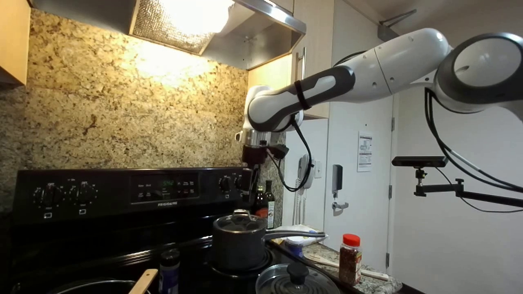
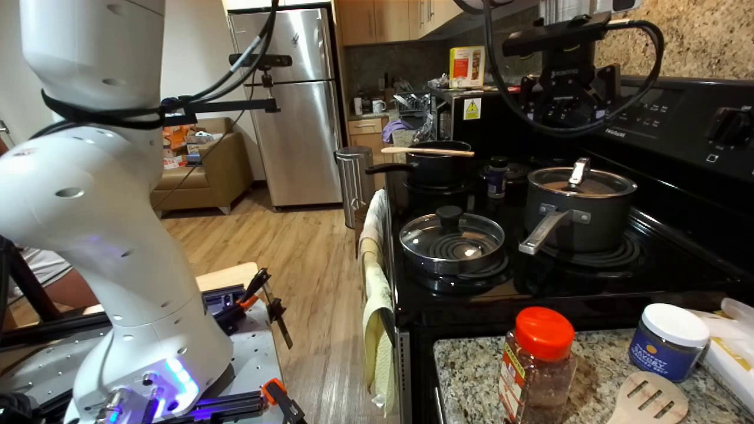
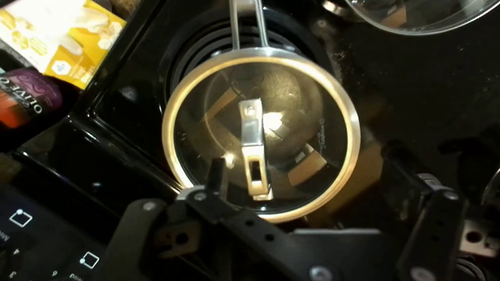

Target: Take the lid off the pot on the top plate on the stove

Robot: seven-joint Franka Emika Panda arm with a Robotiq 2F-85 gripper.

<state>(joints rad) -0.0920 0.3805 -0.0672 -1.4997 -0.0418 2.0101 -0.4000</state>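
In an exterior view, the pot (image 2: 580,227) sits on a back burner (image 2: 621,254) of the black stove (image 2: 554,297). The round glass lid (image 2: 609,184) is on it, a metal loop (image 2: 579,172) rising from the middle. The gripper (image 2: 564,113) hangs above, well apart from the lid, pointing down behind a looped cable (image 2: 565,131). A shallow pan (image 2: 442,266) with its own glass cover (image 2: 480,238) stands on a front burner (image 2: 493,270); a red-capped jar (image 2: 539,371) stands on the counter (image 2: 471,371).

In an exterior view, the white arm (image 1: 396,63) reaches in from the right and bends down, the gripper over the pot. Above is the lit hood (image 1: 265,45); two bottles (image 1: 269,206) stand just beyond the pot.

In the wrist view, looking down, the lid covers the pot. The gripper's two fingers (image 3: 216,175) are spread wide and hold nothing; the loop shows between them, nearer the finger at the picture's left.
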